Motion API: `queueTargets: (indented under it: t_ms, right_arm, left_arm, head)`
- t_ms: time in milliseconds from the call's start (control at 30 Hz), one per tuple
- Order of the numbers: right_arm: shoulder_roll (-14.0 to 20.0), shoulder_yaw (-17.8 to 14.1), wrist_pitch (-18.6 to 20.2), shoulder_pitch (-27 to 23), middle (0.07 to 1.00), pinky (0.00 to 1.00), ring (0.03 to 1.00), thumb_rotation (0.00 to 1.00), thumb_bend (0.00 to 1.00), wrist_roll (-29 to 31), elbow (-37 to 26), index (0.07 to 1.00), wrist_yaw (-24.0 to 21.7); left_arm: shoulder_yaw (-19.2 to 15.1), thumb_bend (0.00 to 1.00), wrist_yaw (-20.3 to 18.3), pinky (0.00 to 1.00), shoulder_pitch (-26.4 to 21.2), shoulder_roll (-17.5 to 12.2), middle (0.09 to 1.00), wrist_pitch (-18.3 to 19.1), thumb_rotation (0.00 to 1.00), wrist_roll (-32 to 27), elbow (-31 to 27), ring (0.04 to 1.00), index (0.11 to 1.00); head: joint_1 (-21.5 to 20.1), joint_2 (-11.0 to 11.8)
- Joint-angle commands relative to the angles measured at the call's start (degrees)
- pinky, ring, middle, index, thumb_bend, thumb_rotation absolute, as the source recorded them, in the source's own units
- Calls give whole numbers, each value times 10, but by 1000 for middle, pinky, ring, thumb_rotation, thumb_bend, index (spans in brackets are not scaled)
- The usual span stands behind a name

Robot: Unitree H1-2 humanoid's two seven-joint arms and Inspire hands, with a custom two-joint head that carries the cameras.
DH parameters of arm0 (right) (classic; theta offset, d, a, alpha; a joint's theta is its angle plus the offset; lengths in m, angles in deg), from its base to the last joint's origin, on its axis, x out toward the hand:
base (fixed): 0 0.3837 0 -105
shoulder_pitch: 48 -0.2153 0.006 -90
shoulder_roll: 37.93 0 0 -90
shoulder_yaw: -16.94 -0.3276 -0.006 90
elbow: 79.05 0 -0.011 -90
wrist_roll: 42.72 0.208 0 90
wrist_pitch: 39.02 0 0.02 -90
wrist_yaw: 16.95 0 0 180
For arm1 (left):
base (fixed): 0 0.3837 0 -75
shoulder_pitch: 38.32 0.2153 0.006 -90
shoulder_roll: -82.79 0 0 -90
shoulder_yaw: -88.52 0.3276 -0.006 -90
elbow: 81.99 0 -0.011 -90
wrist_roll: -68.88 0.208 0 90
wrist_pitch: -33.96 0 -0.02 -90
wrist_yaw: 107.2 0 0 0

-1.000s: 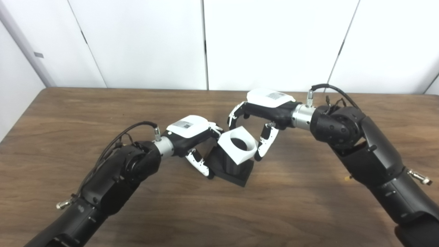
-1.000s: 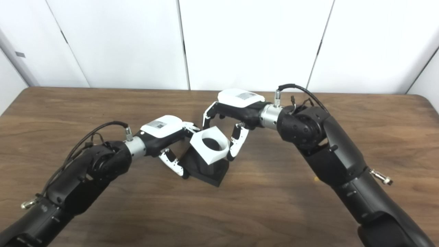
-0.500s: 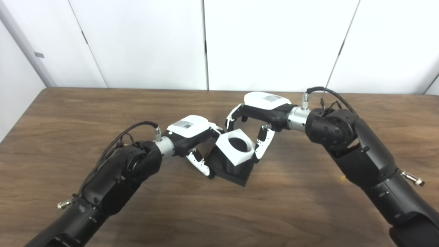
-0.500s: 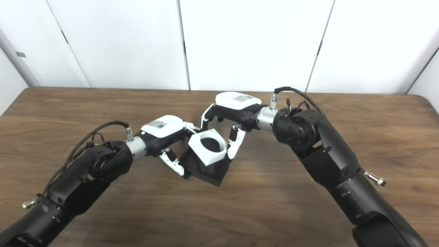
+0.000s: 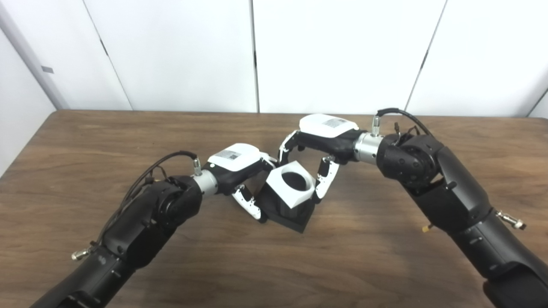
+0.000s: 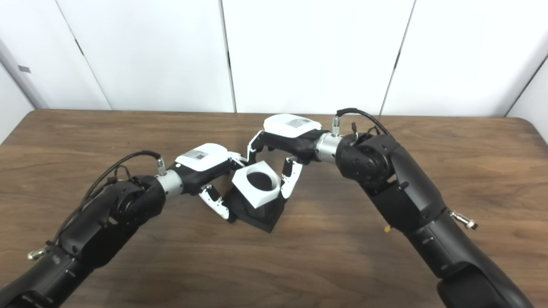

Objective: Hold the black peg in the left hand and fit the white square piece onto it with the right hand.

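Note:
The black peg [image 5: 289, 215], a ribbed post on a square black base, stands tilted near the middle of the wooden table [image 5: 85, 141]. My left hand [image 5: 239, 171] is shut on the peg from the left, fingers along its base and side. The white square piece [image 5: 291, 187] with a round hole sits tilted over the top of the post, which shows dark through the hole. My right hand [image 5: 319, 147] is shut on the white piece from behind and the right, thumb against its right face. How deep the piece sits on the post is hidden.
A small yellow bit [image 5: 424, 229] sticks out from the underside of my right forearm. White wall panels [image 5: 334, 51] stand behind the far table edge. Both forearms slant in from the bottom corners toward the centre.
My right hand has moved left and slightly down with the white square piece, bringing it lower over the post. The left hand and peg have stayed in place.

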State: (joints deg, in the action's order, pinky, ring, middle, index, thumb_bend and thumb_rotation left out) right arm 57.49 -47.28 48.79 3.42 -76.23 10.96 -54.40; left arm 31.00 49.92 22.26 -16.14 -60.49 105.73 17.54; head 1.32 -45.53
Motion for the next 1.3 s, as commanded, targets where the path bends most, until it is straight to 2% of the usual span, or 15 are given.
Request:
queueTargets:
  t_ms: [0,133,400,633,667,700,767,800,867,1033,1200,1267]
  right_arm:
    - [-17,9,-10,-22,748,703,779,130,524,-2,-19,478,6]
    - [-16,17,-9,-27,746,724,788,131,524,-12,-38,477,-7]
    - [-2,53,-25,-36,749,756,799,132,524,-57,-68,476,-41]
    - [10,65,-11,-33,753,765,786,143,525,-80,-70,487,-65]
    - [12,65,-7,-35,766,765,792,252,770,-83,-71,601,-72]
    - [13,65,-4,-35,774,765,795,307,868,-86,-70,657,-78]
    - [13,62,3,-35,794,763,805,378,974,-89,-69,757,-87]
    - [13,59,5,-35,798,763,808,388,988,-90,-67,774,-88]
    - [14,54,4,-34,814,749,811,397,999,-89,-63,823,-89]
    - [20,41,6,-28,831,751,820,389,1000,-87,-60,845,-89]
    - [34,25,0,-22,823,725,808,313,963,-88,-59,821,-81]
    - [41,14,9,-19,825,723,812,262,907,-84,-63,804,-82]
  left_arm:
    - [45,523,-63,764,32,22,877,9,72,8,23,913,490]
    - [45,523,-60,768,32,22,877,4,71,6,28,917,490]
    - [44,524,-57,771,32,25,875,4,70,6,31,919,490]
    - [45,523,-58,758,33,22,872,4,72,10,23,907,490]
    - [45,523,-58,759,33,22,876,6,72,10,22,909,491]
    - [45,523,-59,760,33,21,877,7,72,9,21,909,491]
    - [43,523,-58,759,34,22,876,9,71,7,22,900,490]
    - [43,523,-57,759,34,22,876,8,71,7,22,898,490]
    - [43,523,-57,756,33,22,876,8,71,7,24,894,490]
    - [42,523,-61,761,33,21,874,11,71,5,20,896,490]
    - [40,524,-61,764,34,19,867,12,70,4,18,899,490]
    - [40,524,-60,762,35,18,868,11,70,3,20,903,490]
  head:
    - [0,-1]
    - [-1,-1]
    - [-2,-1]
    - [-3,-5]
    - [-3,-5]
    - [-2,-4]
    - [-2,-5]
    - [-3,-5]
    - [-5,-5]
    - [-6,-5]
    - [-10,-4]
    - [-12,-4]
